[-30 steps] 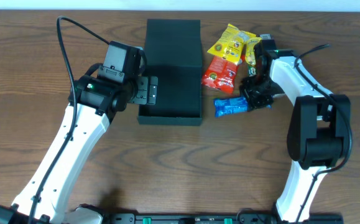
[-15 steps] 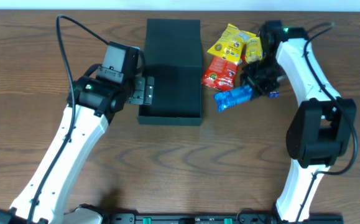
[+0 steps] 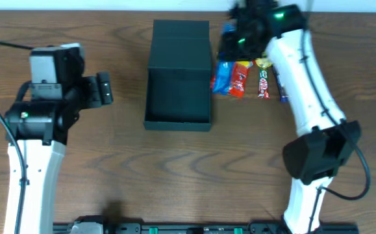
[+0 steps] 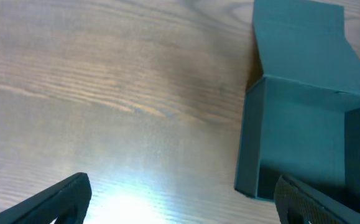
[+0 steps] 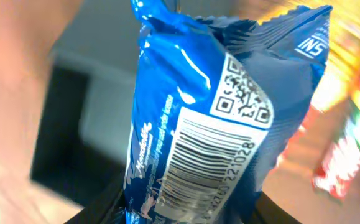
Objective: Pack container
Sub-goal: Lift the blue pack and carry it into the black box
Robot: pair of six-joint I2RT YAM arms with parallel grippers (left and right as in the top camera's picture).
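The container lies open in the middle of the wooden table. Its flap lid is laid back flat on the far side of the container. Inside the container only the bare black floor shows.

The right gripper is up above the far right corner of the container. It has its fingers closed on a blue packet. In the right wrist view this packet fills the middle of the picture, with a barcode and a square code on it, and only the dark tips of the fingers show under it. From overhead the blue packet is just beside the right wall of the container, outside of it. In that view it is not possible to tell if it touches the wall.

To the right of the blue packet is a red packet, and a further small packet lies to the right of that one.

The left gripper is well apart from the container, on its left side, and faces toward it. Its fingers are spread wide and there is nothing between them. In the left wrist view the left wall of the container stands ahead of it.
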